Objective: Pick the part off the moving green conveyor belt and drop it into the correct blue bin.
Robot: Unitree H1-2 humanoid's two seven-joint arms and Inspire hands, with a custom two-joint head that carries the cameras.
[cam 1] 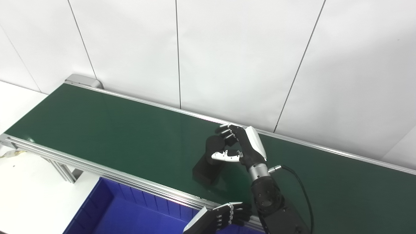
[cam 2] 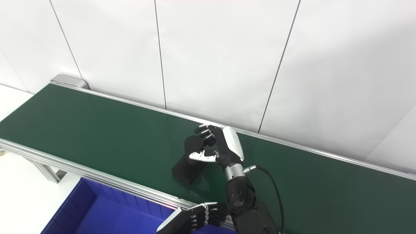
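Observation:
A black part (cam 1: pixel 205 167), a block with a round upper end, stands tilted on the green conveyor belt (cam 1: pixel 97 130) near its front side. My right hand (cam 1: pixel 242 144) reaches in from below and is closing on the part's round top: the fingers curl over the far side and the white-tipped thumb lies across the near side. The part's lower end still touches the belt. My left hand (cam 1: pixel 221 216) hovers low at the belt's front rail, fingers loosely bent and apart, holding nothing. A blue bin (cam 1: pixel 107 208) sits below the rail at the front left.
Aluminium rails (cam 1: pixel 107 172) edge the belt front and back, with a white panelled wall (cam 1: pixel 227 65) right behind. A black cable (cam 1: pixel 300 185) loops from my right wrist over the belt. A white floor or tabletop (cam 1: pixel 29 195) lies left of the bin.

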